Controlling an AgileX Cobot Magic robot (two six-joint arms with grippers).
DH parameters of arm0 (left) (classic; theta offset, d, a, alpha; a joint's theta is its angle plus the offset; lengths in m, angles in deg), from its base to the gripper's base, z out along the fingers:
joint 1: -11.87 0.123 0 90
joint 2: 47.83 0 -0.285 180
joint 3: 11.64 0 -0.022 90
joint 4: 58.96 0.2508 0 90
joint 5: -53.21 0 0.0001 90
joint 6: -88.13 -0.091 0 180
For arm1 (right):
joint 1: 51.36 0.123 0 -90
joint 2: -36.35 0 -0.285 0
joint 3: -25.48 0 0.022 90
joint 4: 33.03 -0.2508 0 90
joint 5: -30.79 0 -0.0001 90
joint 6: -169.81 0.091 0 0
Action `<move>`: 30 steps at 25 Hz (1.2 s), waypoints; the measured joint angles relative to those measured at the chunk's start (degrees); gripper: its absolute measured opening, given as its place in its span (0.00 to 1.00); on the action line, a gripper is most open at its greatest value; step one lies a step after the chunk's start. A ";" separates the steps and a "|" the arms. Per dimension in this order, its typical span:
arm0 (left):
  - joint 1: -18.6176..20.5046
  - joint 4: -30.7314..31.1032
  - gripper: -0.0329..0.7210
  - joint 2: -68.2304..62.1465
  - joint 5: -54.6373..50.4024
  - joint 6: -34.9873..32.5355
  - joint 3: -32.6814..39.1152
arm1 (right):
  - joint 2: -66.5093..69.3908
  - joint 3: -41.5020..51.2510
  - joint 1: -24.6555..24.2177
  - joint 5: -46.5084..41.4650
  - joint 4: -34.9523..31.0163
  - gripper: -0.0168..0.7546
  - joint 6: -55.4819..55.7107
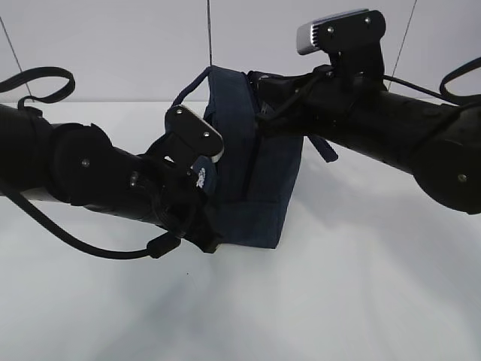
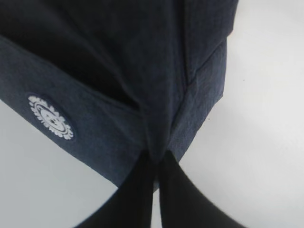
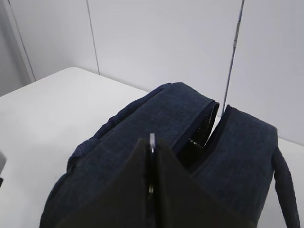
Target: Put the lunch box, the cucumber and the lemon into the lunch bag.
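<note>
1. Presently, the lunch bag (image 1: 255,188) is found standing on the white counter (image 1: 338,301), between the two arms and in contact with both.
2. The left pincer (image 2: 156,164) is closed on a fold of navy fabric at a lower corner of the bag, beside a round white emblem (image 2: 51,117) on a fabric strip.
3. The right pincer (image 3: 152,156) is closed on a thin silver piece (image 3: 152,141), judged to be the zipper's ring pull, at the top of the bag.
4. Directly beyond the right pincer the zipper line is seen parted into a dark gap (image 3: 209,128); the seam's long axis runs away from that pincer. The coming pull is judged to turn on this line, with the left grip serving as anchor.
5. The opening is narrow, and the bag's contents cannot be made out.
6. The lunch box, the cucumber and the lemon are not seen in any view; their whereabouts cannot be told.
7. Loading is judged not yet possible until the opening is widened.
</note>
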 joint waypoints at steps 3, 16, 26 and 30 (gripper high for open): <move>0.00 -0.07 0.03 0.00 0.00 0.00 0.00 | 0.38 -0.59 0.00 -0.51 -2.67 0.03 -0.13; 0.00 -0.20 0.03 0.00 0.60 0.00 -0.09 | 5.19 -11.51 0.00 -7.60 -6.31 0.03 -0.01; 0.00 -0.20 0.03 0.00 0.82 0.00 -0.09 | 9.55 -19.06 0.00 -14.91 -7.59 0.03 1.26; 0.00 -0.20 0.03 0.00 0.95 0.00 -0.09 | 11.05 -21.47 0.00 -17.64 -8.71 0.03 2.05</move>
